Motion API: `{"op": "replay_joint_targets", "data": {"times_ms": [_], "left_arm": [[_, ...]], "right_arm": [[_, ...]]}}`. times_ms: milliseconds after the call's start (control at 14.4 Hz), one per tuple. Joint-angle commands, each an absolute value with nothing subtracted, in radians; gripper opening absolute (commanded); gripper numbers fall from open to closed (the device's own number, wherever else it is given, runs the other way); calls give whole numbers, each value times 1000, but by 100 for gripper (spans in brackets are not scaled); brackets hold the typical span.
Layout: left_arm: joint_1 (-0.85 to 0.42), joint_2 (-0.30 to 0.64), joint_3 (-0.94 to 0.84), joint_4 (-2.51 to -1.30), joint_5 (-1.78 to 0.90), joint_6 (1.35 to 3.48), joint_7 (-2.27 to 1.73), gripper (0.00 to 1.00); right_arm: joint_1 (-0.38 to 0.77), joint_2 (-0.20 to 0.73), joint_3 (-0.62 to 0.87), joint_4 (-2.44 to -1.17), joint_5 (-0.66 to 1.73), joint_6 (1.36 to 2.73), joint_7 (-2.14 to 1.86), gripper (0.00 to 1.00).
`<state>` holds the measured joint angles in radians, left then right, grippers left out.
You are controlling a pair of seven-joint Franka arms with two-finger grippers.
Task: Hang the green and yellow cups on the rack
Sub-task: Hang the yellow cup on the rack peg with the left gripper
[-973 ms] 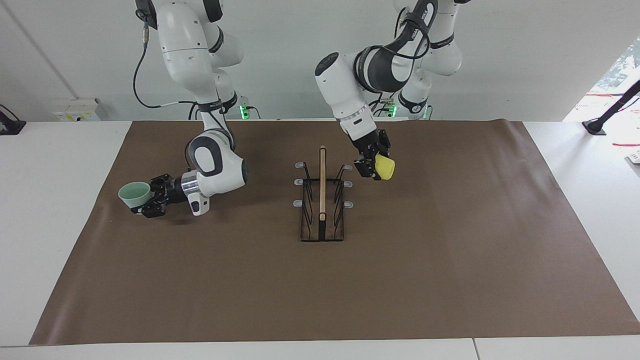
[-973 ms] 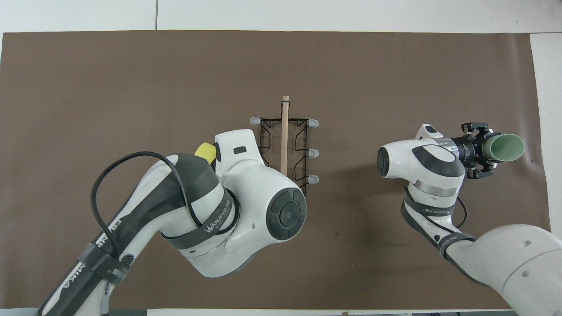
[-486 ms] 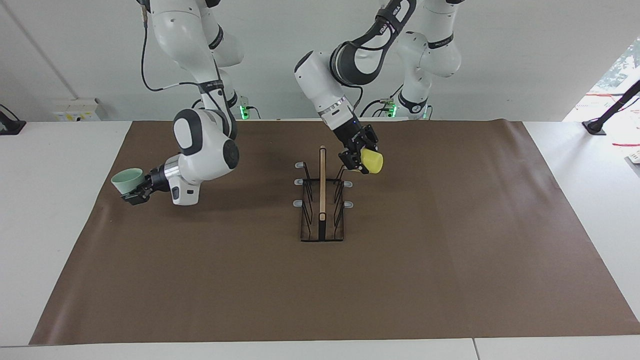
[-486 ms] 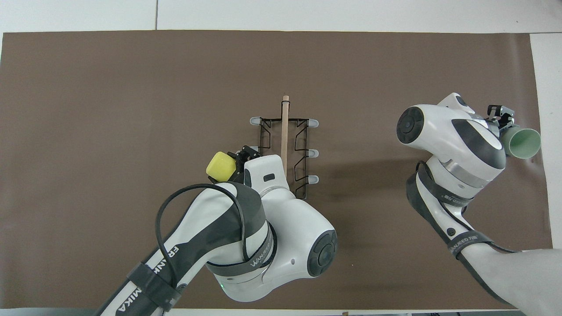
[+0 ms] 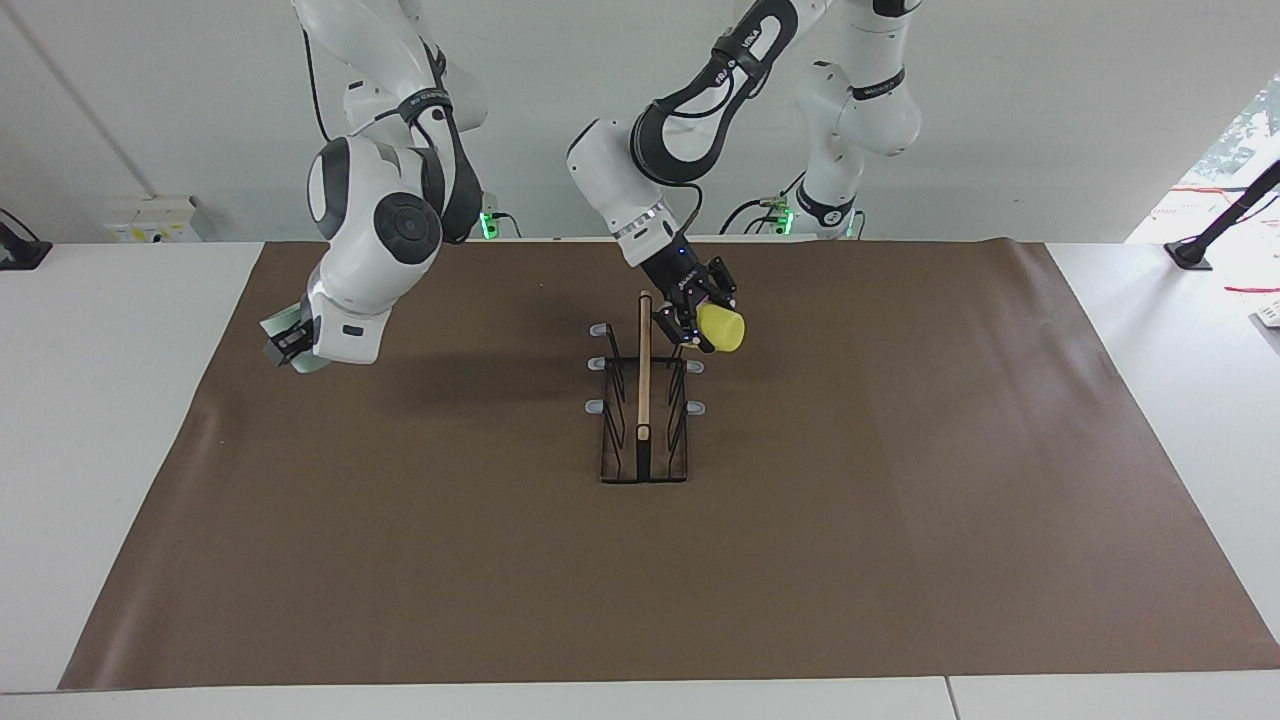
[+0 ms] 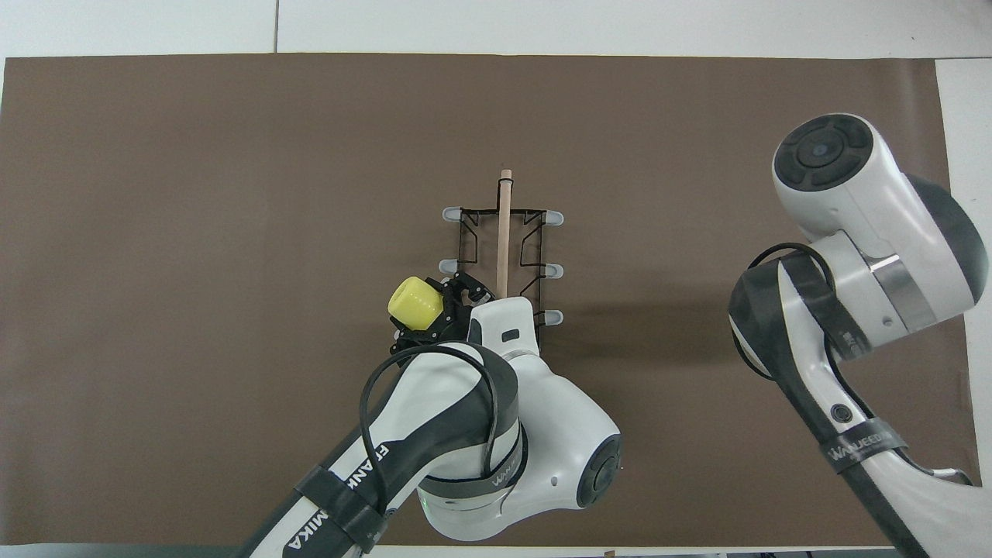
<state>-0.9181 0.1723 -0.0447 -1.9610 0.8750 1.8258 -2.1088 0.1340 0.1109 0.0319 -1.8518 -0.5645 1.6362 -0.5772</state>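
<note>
Left gripper (image 5: 700,322) pinched the bright yellow plastic cup (image 5: 722,329) beside the black wire rack (image 5: 644,400), by its pegs nearest the robots.
We saw our right gripper (image 5: 288,345) carrying the pale mint green cup (image 5: 290,326), now mostly hidden under the raised wrist; the yellow one had moved closer to the rack.

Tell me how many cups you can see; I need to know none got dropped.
2. The yellow cup is held by the left gripper beside the rack. The green cup, mostly hidden, is in the right gripper over the mat's edge.
</note>
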Motion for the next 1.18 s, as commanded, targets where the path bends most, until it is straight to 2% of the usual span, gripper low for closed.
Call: {"op": "replay_joint_targets", "data": {"times_ms": [0,69,139,208,278,347,556,764,973,1112], "left_arm": [[-957,169,-35,-1959,881,1825,-2152,18],[-960,169,-35,-1957,879,1822,-2151,55],[-971,167,-35,-1956,873,1821,-2151,67],[-976,167,-38,-1957,867,1824,-2152,70],[-976,166,-38,-1956,850,1827,-2152,93],[-976,163,-38,-1951,833,1828,-2151,100],[-963,146,-38,-1934,798,1836,-2138,100],[-927,105,-37,-1925,779,1836,-2059,100],[-835,35,-35,-1928,619,1839,-1768,100],[-754,22,-35,-1928,540,1862,-1535,100]], "right_arm": [[94,129,35,-1799,-392,1630,-572,0],[78,127,37,-1805,-318,1643,-559,0],[40,129,35,-1804,-222,1658,-549,0],[0,127,35,-1802,-146,1660,-549,0],[-9,127,35,-1798,-94,1664,-546,0],[-15,126,35,-1792,-72,1660,-548,0],[-26,91,35,-1764,-33,1658,-612,0],[-46,61,34,-1756,184,1623,-579,0],[-46,29,38,-1763,228,1629,-532,0],[-66,14,31,-1784,403,1631,-554,0]]}}
